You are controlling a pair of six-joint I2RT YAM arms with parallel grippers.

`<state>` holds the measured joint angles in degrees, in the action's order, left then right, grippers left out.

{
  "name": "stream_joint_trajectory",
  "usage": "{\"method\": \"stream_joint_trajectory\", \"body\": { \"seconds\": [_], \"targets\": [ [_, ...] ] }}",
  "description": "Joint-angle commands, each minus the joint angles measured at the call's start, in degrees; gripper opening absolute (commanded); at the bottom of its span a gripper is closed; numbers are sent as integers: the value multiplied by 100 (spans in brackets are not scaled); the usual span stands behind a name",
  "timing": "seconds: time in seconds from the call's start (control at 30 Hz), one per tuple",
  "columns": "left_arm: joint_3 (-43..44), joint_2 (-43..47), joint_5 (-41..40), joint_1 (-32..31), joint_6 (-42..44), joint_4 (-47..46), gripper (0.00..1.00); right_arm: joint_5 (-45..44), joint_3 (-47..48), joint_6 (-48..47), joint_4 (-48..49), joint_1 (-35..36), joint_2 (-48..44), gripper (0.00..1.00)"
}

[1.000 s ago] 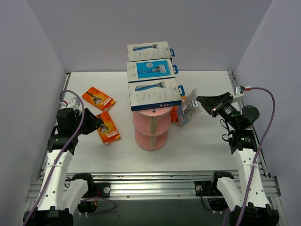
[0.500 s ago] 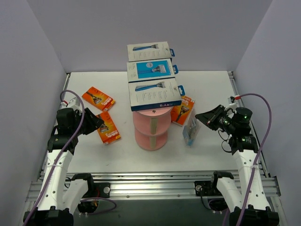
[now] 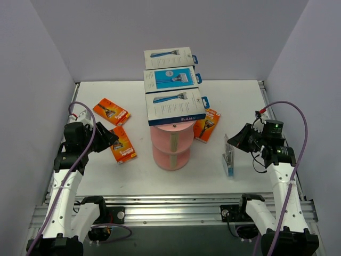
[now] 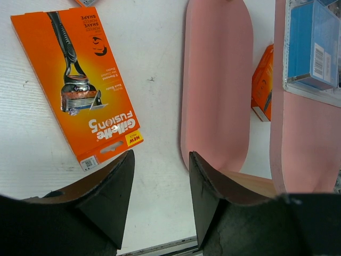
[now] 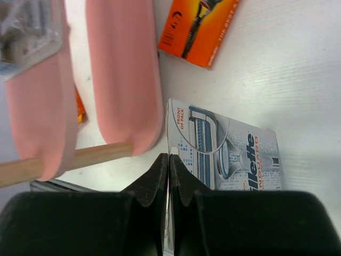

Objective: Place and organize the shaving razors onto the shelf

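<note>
The right jaws are pressed together on the thin edge of a clear blister pack [image 3: 229, 157]. It is held on edge at about 4 o'clock from the shelf [image 3: 170, 146], its long axis running 12 to 6 in the top view. The left jaws stand apart, empty, over the surface [image 4: 154, 106]. At their 11 o'clock an orange card [image 4: 74, 80] lies flat, long axis 11 to 5.

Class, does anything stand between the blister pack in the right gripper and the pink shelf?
Nothing visible. The right gripper holds the clear blister razor pack with blue card upright, right of the pink three-tier shelf, with only white table between. An orange razor card lies by the shelf, behind that line.
</note>
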<state>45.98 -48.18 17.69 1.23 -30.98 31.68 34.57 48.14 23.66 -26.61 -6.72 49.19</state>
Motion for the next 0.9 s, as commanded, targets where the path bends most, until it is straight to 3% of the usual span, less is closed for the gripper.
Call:
{"method": "stream_joint_trajectory", "body": {
  "seconds": [0.0, 0.33, 0.43, 0.5, 0.6, 0.73, 0.87],
  "targets": [
    [17, 20, 120, 44, -22, -356, 54, -432, 283, -494, -441, 57, -6, 0],
    [17, 11, 173, 44, -39, -382, 54, -1031, 284, -494, -582, 224, -23, 3],
    [8, 11, 173, 44, -48, -382, 55, -1118, 310, -459, -626, 224, -41, 14],
    [-1, 11, 182, 44, -48, -391, 55, -1233, 310, -441, -652, 224, -76, 27],
    [-10, -7, 199, 44, -57, -400, 55, -1277, 293, -415, -652, 233, -67, 30],
    [-10, -16, 217, 44, -66, -400, 55, -1364, 275, -371, -670, 303, -15, 30],
    [-19, -16, 243, 44, -75, -426, 55, -1575, 205, -257, -705, 495, 20, 20]
  ]
}}
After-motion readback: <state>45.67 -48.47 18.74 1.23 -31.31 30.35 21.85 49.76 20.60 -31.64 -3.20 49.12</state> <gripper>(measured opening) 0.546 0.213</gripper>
